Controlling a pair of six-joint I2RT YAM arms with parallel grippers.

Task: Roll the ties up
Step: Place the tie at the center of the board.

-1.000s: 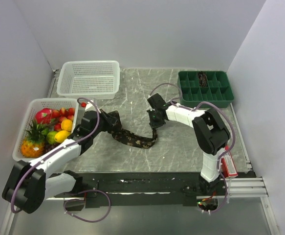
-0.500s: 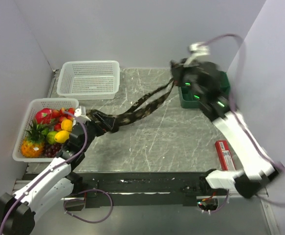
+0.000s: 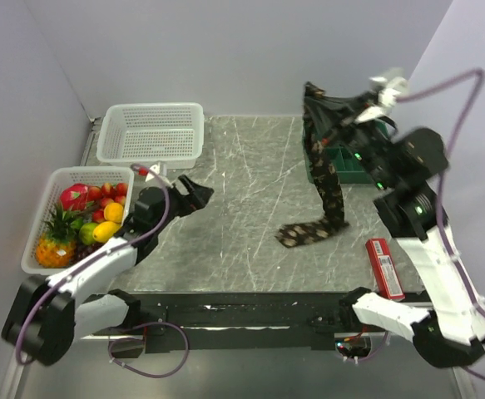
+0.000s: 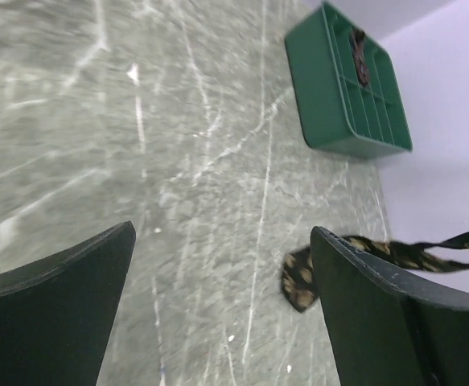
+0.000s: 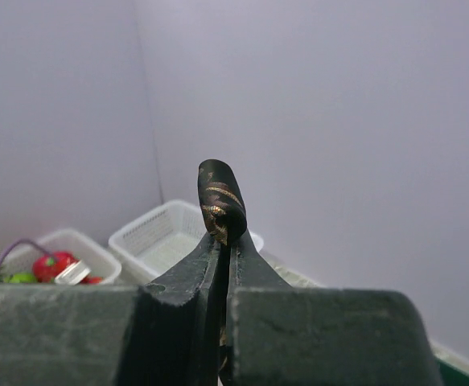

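Observation:
One of the ties, dark with tan specks, hangs from my raised right gripper at the back right. Its lower end lies crumpled on the table. In the right wrist view my gripper is shut on the tie, and a fold of it pokes up above the fingertips. My left gripper is low over the table's left middle, open and empty. In the left wrist view it stands wide open, with the tie's end beyond the right finger. Another rolled tie sits in a compartment of the green tray.
The green compartment tray stands at the back right, partly behind my right arm. A white empty basket is at the back left, and a fruit basket is below it. A red pack lies at the front right.
My left gripper opened and let go of the tie. The right arm swung up and to the right with the tie, dragging its free end across the table to the right.

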